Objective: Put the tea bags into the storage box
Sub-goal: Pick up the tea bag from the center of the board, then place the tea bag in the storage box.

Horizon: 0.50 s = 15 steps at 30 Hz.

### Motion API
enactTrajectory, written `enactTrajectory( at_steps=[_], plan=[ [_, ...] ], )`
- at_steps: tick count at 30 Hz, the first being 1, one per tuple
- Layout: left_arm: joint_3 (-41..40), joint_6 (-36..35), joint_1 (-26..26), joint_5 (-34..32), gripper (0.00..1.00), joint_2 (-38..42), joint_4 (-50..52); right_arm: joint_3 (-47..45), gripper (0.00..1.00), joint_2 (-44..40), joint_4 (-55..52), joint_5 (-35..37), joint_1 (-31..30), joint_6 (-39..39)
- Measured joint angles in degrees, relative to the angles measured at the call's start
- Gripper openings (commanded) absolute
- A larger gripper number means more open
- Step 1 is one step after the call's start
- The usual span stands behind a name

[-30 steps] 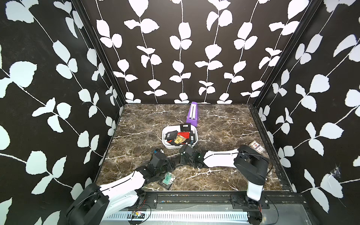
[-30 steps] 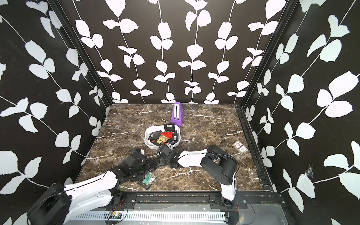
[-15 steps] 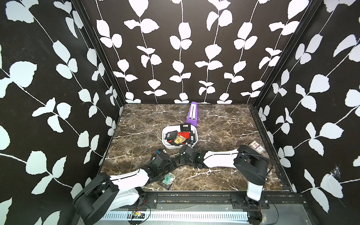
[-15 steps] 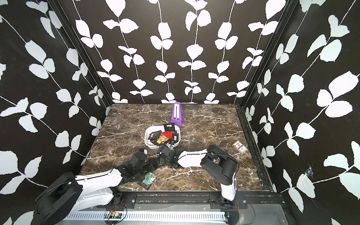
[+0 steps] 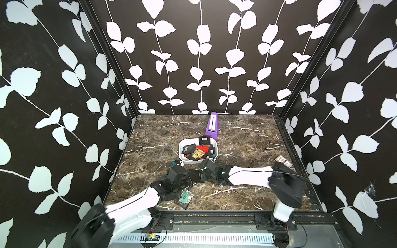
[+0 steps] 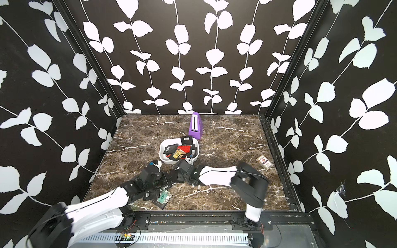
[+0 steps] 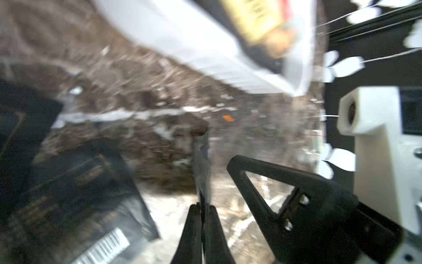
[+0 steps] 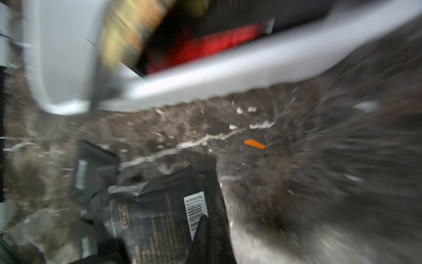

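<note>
Pinching a black tea bag (image 7: 202,164) edge-on in the left tool (image 7: 202,209), clenched on its lower edge, just short of the white storage box (image 7: 201,54). Apparently no second black tea bag (image 8: 159,205) in the right tool (image 8: 202,226), likewise clenched, also close to the box's near wall.

Judging by looks: very light, thin, crinkly foil, slippery, limp enough to bend and flutter, not fragile. Best taken by a sealed edge or a corner; hard to pick up from flat, and easy to drag a neighbour along.

Counted: one storage box; two tools; one bag in grip. Inside the box, an overlapping heap of at least six, mostly black, with a red tea bag (image 5: 203,148) and a yellow tea bag (image 5: 197,153); cannot tell the exact number. Lying on the table (image 5: 247,139) by the left arm: a green-labelled tea bag (image 5: 184,196) and at least two black ones, partly hidden. Also one purple box (image 5: 212,126), one card pack (image 5: 283,161) and one orange scrap (image 8: 254,144).
</note>
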<state>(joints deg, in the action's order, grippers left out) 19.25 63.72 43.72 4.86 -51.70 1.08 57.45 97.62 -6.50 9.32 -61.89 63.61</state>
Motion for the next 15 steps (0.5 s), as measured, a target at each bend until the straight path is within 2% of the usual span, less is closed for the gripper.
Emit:
enactTrajectory(
  at_steps=[5, 8, 11, 15],
  plan=[
    [7.2, -3.0, 0.0, 0.3, 0.00, 6.8, 10.2, -2.8, 0.00, -12.3, -2.9, 3.9, 0.0, -1.1],
    [11.9, -4.8, 0.0, 0.3, 0.00, 8.0, 14.9, -5.4, 0.00, -19.1, -5.0, 6.2, 0.0, -1.2],
    [16.7, -6.8, 0.0, 0.0, 0.00, 6.4, 17.6, -9.2, 0.00, -26.1, -7.5, 8.3, 0.0, -1.2],
    [24.1, -9.7, 0.0, -1.5, 0.00, -0.8, 18.9, -13.0, 0.00, -34.0, -11.3, 10.5, 0.0, -1.0]
  ],
)
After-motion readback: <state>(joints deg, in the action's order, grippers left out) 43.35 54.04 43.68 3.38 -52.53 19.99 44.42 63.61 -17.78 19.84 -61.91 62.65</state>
